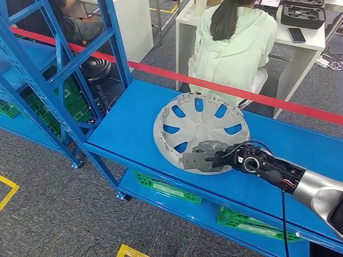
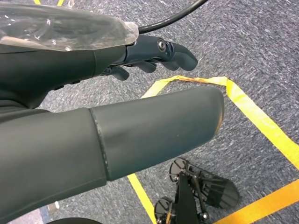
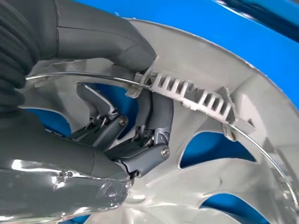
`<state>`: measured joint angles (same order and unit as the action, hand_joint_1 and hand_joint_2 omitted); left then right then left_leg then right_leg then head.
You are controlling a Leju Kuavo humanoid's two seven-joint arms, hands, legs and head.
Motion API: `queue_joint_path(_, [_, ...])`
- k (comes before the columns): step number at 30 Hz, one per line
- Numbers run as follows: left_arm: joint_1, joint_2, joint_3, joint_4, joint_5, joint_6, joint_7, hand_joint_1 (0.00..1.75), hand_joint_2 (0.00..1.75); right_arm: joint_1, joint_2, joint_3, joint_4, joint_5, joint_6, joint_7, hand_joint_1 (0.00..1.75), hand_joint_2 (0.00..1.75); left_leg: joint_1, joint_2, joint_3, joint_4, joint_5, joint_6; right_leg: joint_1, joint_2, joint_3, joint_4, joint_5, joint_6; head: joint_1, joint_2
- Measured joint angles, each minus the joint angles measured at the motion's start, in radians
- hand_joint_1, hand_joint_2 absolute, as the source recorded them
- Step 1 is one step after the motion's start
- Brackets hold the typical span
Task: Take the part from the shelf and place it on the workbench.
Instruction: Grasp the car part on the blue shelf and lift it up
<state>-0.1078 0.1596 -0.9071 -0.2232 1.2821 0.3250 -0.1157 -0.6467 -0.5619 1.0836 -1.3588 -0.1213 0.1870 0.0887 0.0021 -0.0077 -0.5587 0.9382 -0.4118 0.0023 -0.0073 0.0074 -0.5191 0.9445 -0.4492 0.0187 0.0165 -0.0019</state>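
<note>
The part is a silver wheel cover [image 1: 200, 126] with several spoke openings, lying flat on the blue shelf board [image 1: 129, 128]. My right hand [image 1: 202, 159] reaches in from the right and sits on the cover's near rim. In the right wrist view the thumb [image 3: 105, 39] presses on the rim's outer edge. The darker fingers [image 3: 148, 135] curl over the inner side of the wheel cover [image 3: 218, 182], so the hand grips the rim. My left hand [image 2: 70, 70] hangs over the grey carpet with fingers apart and holds nothing.
A red tape barrier [image 1: 226, 88] runs behind the shelf. Beyond it a person in a pale green jacket [image 1: 232, 48] sits at a white desk [image 1: 299, 59]. Blue shelf uprights [image 1: 60, 69] stand at left. Green crates [image 1: 168, 188] lie on the lower board. Yellow tape [image 2: 260, 126] marks the floor.
</note>
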Motion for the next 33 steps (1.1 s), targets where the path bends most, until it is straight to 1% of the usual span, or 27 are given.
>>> queue_joint_path(8, [0.0,0.0,0.0,0.0,0.0,0.0,0.0,0.0,0.0,0.005,0.002,-0.081,0.017,-0.254,-0.041,-0.086,1.75,1.75,0.0,0.0,0.0,0.0,0.0,0.0,0.0,0.0,0.0,0.0,0.0,0.0,0.0,0.0])
queue_joint_path(11, [0.0,0.0,0.0,0.0,0.001,0.0,0.0,0.0,0.0,0.005,0.003,-0.113,0.016,-0.318,-0.058,-0.104,1.75,1.75,0.0,0.0,0.0,0.0,0.0,0.0,0.0,0.0,0.0,0.0,0.0,0.0,0.001,0.0])
queue_joint_path(20, [0.0,-0.001,0.0,0.0,0.003,0.0,0.0,0.0,0.0,0.002,0.01,-0.175,0.011,-0.348,-0.075,-0.124,1.75,1.75,0.0,0.0,0.0,0.0,0.0,0.0,0.0,0.0,0.0,0.0,0.0,0.0,0.0,0.0])
queue_joint_path(24, [0.0,-0.001,0.0,0.0,0.006,0.002,0.0,0.0,0.0,-0.001,0.015,-0.191,0.01,-0.365,-0.082,-0.148,1.75,1.75,0.0,0.0,-0.001,0.0,0.0,0.0,0.0,0.0,0.0,0.0,0.0,0.0,0.001,0.0])
queue_joint_path(28, [0.0,-0.001,0.0,0.0,0.014,0.009,0.0,0.0,0.0,-0.01,0.031,-0.202,0.009,-0.398,-0.078,-0.184,1.75,1.75,0.0,0.0,-0.001,0.0,0.0,0.0,0.0,0.0,0.0,0.0,0.0,0.0,0.0,0.0])
queue_joint_path(33, [0.0,-0.002,0.0,0.0,0.017,0.013,0.0,0.0,0.0,-0.021,0.052,-0.208,0.011,-0.404,-0.074,-0.193,1.75,1.75,0.0,0.0,-0.001,0.0,0.0,0.0,0.0,0.0,-0.001,0.0,0.0,0.0,0.0,0.0])
